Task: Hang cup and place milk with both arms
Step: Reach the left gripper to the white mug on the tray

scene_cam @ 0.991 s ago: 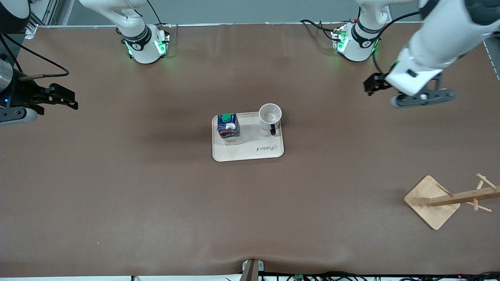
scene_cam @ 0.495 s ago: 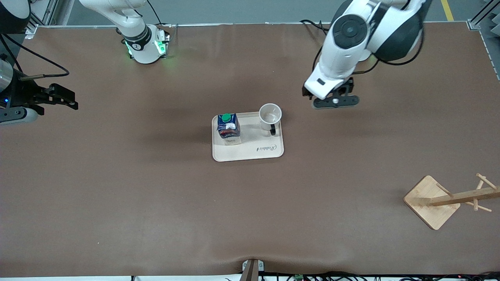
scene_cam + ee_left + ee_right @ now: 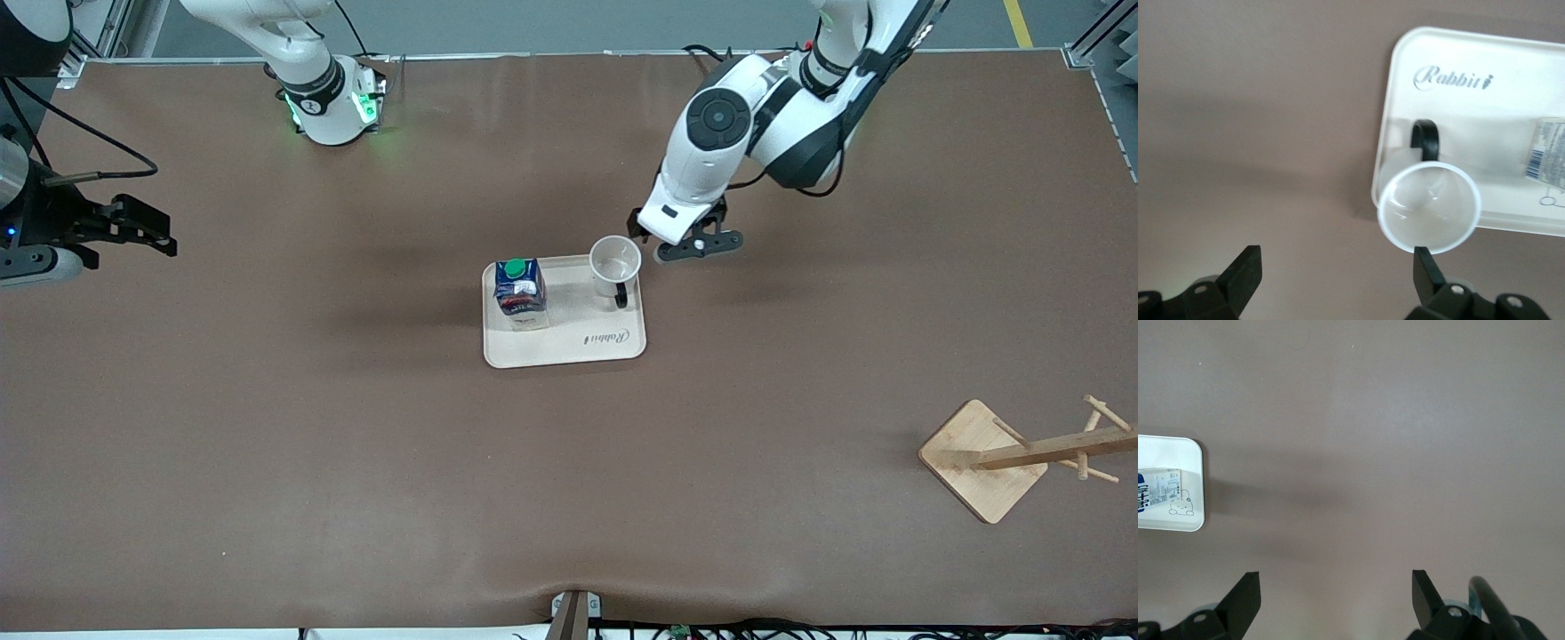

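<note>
Left gripper (image 3: 680,242), fingers spread and empty, hovers just beside the cup (image 3: 615,265) standing on the tray's (image 3: 569,351) corner, handle (image 3: 621,296) pointing toward the front camera.

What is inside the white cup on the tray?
The cup looks empty: the left wrist view shows its bare white bottom. It stands on the tray beside the milk. What lies beneath the cup is covered.

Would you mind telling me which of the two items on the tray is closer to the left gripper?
The cup: the left gripper hovers beside it at the tray edge, while the milk stands toward the right arm's end.
</note>
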`<state>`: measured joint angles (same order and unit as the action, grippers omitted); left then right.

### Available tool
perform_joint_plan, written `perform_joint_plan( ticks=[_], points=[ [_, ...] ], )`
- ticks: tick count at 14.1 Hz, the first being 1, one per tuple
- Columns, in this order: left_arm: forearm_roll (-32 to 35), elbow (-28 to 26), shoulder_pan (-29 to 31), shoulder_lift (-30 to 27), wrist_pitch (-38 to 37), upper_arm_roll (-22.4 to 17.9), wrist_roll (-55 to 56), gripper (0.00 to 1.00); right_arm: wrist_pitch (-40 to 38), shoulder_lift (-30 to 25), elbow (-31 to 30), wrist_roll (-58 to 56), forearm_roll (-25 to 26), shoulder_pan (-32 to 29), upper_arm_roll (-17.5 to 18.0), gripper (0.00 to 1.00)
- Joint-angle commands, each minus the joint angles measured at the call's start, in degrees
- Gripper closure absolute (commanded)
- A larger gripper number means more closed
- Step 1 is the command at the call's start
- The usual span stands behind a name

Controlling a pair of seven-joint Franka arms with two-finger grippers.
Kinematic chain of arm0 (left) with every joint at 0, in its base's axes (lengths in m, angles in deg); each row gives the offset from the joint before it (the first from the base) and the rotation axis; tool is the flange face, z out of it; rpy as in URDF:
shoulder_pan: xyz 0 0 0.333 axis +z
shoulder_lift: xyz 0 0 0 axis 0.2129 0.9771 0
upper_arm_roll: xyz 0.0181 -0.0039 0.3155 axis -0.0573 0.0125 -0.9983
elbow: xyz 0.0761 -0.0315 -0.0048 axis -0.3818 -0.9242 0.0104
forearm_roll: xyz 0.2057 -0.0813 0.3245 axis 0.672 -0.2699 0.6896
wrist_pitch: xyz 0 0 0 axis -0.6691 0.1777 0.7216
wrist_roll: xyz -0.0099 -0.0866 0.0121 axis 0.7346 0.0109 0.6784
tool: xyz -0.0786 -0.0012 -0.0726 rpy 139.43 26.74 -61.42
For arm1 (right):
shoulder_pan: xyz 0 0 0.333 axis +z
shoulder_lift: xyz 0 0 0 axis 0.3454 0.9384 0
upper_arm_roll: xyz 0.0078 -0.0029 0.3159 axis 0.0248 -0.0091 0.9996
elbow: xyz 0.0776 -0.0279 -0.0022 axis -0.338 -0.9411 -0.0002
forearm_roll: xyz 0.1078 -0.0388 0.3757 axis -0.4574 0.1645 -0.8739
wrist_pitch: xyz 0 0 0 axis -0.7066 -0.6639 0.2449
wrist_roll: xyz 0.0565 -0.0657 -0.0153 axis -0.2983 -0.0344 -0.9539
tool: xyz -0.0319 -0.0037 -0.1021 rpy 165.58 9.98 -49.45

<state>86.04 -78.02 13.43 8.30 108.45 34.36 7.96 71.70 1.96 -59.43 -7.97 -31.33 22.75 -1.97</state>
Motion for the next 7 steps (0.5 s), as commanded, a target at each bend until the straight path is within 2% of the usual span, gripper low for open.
perform_joint_plan(
  ticks=[1, 2, 3, 5, 7],
  points=[
    [0.49, 0.00, -1.92, 4.76, 4.36, 0.30, 5.75, 0.00, 0.23, -0.40, -0.36, -0.67, -0.08, 0.01, 0.02, 0.00],
    [0.49, -0.18, -2.54, 5.91, 5.42, 0.21, 6.38, 0.01, 0.23, -0.31, -0.36, -0.67, -0.08, -0.25, 0.02, 0.00],
    [0.58, -0.18, -2.63, 7.31, 6.38, 0.21, 6.56, 0.09, 0.58, -0.22, -0.19, -0.67, -0.08, -0.08, 0.02, 0.00],
    [1.45, -0.18, -3.24, 9.34, 7.44, 0.12, 6.82, 0.18, 1.46, -0.22, -0.28, -0.67, -0.08, 0.62, 0.02, 0.00],
    [5.57, -0.18, -3.42, 11.97, 8.58, 0.03, 10.67, 0.18, 1.72, 0.04, -0.19, -0.58, -0.08, 0.80, 0.02, 0.00]
  ],
)
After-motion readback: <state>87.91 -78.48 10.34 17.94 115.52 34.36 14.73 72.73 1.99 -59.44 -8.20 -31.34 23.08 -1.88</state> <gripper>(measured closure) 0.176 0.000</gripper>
